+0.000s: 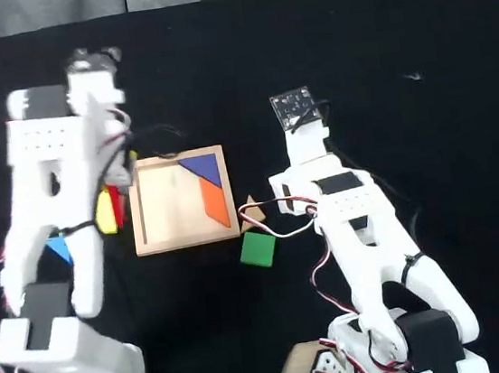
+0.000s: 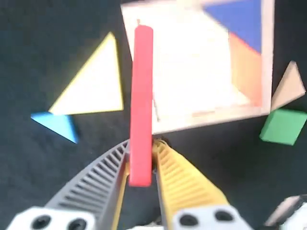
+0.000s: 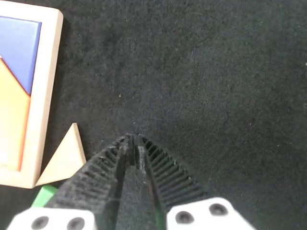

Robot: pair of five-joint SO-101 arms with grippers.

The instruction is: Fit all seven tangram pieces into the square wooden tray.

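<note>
While my left gripper [image 2: 141, 158] clamps the red piece [image 2: 142, 96] on edge over one side of the tray [image 2: 211, 118], my right gripper [image 3: 133, 143] sits closed on nothing. A yellow triangle [image 2: 93, 84] and a light blue triangle [image 2: 55, 123] lie just outside the tray. A dark blue triangle [image 2: 240, 21] and an orange piece [image 2: 244, 67] lie inside it. A tan triangle [image 3: 64, 160] and a green square [image 2: 283, 125] crowd its corner on the black cloth [image 3: 216, 72].
</note>
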